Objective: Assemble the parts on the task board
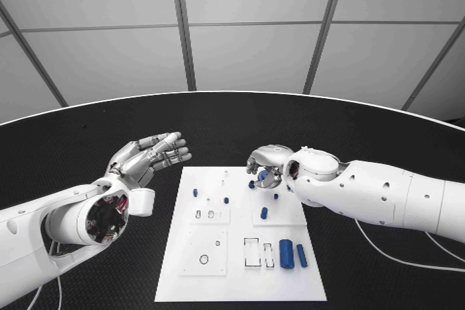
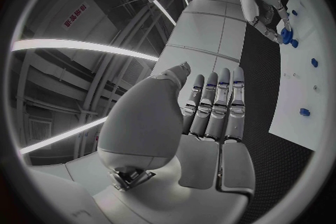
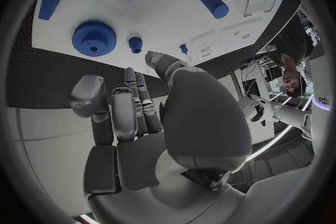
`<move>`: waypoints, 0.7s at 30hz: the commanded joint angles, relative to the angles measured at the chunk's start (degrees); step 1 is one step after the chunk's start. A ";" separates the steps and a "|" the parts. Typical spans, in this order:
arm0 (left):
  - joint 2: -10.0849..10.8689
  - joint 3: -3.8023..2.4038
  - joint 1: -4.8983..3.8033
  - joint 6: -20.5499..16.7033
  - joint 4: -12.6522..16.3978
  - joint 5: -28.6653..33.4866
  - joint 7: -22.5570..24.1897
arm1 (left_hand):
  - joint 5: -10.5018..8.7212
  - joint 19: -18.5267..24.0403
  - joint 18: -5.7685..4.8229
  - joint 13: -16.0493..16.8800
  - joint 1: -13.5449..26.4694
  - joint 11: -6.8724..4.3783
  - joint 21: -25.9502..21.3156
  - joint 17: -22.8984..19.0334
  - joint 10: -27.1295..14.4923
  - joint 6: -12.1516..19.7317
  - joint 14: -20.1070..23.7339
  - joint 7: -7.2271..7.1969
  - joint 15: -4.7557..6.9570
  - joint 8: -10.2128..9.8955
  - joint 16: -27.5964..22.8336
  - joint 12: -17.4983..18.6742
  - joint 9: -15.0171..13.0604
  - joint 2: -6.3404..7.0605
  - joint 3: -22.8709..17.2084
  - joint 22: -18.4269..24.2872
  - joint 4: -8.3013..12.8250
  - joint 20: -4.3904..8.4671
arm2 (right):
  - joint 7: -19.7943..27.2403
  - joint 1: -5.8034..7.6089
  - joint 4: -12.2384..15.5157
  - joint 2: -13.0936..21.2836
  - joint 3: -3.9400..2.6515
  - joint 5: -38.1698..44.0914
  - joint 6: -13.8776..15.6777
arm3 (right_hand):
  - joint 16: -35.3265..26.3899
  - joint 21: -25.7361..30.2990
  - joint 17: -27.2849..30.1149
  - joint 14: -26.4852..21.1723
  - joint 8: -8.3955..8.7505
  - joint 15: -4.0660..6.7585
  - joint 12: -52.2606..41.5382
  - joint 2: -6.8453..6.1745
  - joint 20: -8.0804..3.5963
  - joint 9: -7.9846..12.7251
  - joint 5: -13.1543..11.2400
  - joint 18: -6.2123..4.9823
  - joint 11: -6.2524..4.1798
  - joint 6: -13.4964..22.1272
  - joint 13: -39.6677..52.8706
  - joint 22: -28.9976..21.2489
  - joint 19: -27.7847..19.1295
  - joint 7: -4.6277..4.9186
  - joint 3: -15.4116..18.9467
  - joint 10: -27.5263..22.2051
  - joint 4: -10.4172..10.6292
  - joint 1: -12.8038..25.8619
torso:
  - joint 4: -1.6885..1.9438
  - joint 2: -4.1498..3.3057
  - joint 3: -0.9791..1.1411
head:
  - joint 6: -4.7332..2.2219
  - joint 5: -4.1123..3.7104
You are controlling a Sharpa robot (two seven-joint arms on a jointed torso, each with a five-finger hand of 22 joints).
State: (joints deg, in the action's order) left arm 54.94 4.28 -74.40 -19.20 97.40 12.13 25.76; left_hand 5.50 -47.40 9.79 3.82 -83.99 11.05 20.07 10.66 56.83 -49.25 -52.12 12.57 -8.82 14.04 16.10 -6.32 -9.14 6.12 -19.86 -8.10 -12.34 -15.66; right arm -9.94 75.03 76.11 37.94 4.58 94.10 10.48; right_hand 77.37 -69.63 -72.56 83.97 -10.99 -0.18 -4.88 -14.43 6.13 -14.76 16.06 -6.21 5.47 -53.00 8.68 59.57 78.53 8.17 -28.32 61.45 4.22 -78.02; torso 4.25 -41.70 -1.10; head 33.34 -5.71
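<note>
Two silver robot hands hover over a flat white task board (image 1: 184,269).
The left hand (image 1: 150,155) is spread, holding nothing; the right hand (image 1: 263,163), fingers apart and holding nothing, hangs above a blue toothed gear (image 3: 94,38).

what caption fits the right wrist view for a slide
Right hand hovers open above the white task board, near a blue gear and blue cylinder.
</note>
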 commanded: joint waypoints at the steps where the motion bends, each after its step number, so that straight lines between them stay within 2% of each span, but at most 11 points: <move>1: 0.04 -0.02 -0.02 -0.02 0.08 0.00 -0.02 | -0.11 -0.44 0.77 -0.10 -0.04 0.07 0.26 0.07 0.31 -0.32 -0.32 1.71 -0.05 -0.29 -0.27 0.13 0.07 0.54 -0.40 -0.10 -0.04 0.01 | -0.22 0.00 -0.06 -0.01 0.01 0.05 -0.61 | 0.40 -0.34 -0.17 3.46 -0.23 -0.37 -0.33 -0.04 -0.01 -0.10 -0.20 0.57 0.10 0.51 0.08 0.27 0.42 -0.04 0.01 -0.41 0.22 0.38 | 0.19 -0.45 0.03 | -0.15 -0.10; 3: 0.07 -0.03 -0.03 -0.05 0.14 0.00 -0.02 | -0.11 -0.44 0.77 -0.10 -0.04 0.07 0.26 0.07 0.31 -0.32 -0.32 1.71 -0.05 -0.29 -0.27 0.13 0.07 0.54 -0.40 -0.10 -0.04 0.01 | -0.30 0.00 -0.11 -0.05 0.01 0.07 -0.84 | 0.47 -0.40 -0.21 3.46 -0.26 -0.38 -0.35 0.03 0.00 -0.13 -0.22 0.57 0.10 0.50 0.08 0.34 0.42 -0.04 -0.01 -0.42 0.25 0.38 | 0.25 -0.63 -0.02 | -0.29 -0.15; 11: 0.26 -0.05 -0.07 -0.05 0.39 0.00 0.00 | -0.11 -0.44 0.77 -0.10 -0.04 0.07 0.26 0.07 0.31 -0.32 -0.32 1.71 -0.05 -0.29 -0.27 0.13 0.07 0.54 -0.40 -0.10 -0.04 0.01 | -0.68 0.00 -0.56 -0.45 0.02 0.11 -1.71 | 1.37 -1.88 -0.95 3.51 -0.69 -0.38 -0.88 0.35 0.06 -0.53 -0.18 0.86 0.02 0.13 0.29 2.37 0.99 -0.03 -0.26 0.18 0.49 0.42 | 0.30 -1.17 0.11 | -0.63 -0.28; 16: 0.37 -0.06 -0.09 -0.06 0.58 0.00 0.00 | -0.11 -0.49 0.76 -0.10 0.00 0.09 0.30 0.07 0.26 -0.29 -0.26 1.73 -0.07 -0.33 -0.34 0.24 0.08 0.59 -0.48 -0.10 -0.02 0.04 | -0.92 0.00 -0.96 -0.69 0.03 0.11 -1.76 | 1.53 -2.08 -1.02 3.51 -0.74 -0.35 -1.01 0.46 0.05 -0.61 -0.16 0.88 -0.02 0.13 0.33 2.62 1.04 -0.04 -0.39 0.39 0.57 0.43 | 0.41 -1.52 0.11 | -0.71 -0.36; 21: 0.46 -0.07 -0.10 -0.07 0.65 0.00 -0.01 | -0.11 -0.49 0.76 -0.10 0.00 0.09 0.30 0.07 0.26 -0.29 -0.26 1.73 -0.07 -0.33 -0.34 0.24 0.08 0.59 -0.48 -0.10 -0.02 0.04 | -1.04 0.00 -1.13 -0.80 0.03 0.11 -1.62 | 1.81 -2.38 -1.16 3.50 -0.93 -0.30 -1.28 0.68 0.03 -0.80 -0.04 0.90 -0.10 -0.05 0.42 2.98 1.08 0.02 -0.72 0.83 0.71 0.44 | 0.54 -1.57 0.12 | -0.72 -0.40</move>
State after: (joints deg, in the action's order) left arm 55.39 4.22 -74.50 -19.27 98.05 12.13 25.75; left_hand 5.50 -47.40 9.78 3.77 -84.00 11.05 20.07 10.65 56.82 -49.25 -52.11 12.57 -8.83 14.04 16.12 -6.32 -9.15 6.12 -20.02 -8.14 -12.49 -15.66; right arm -10.97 75.03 74.99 37.15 4.61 94.21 8.85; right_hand 78.79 -71.82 -73.64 83.96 -11.68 -0.19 -5.87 -14.20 6.25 -15.51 16.07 -6.21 5.53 -53.01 9.02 62.49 79.24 8.17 -28.79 61.84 4.69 -77.80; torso 4.69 -43.17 -1.00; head 32.62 -6.08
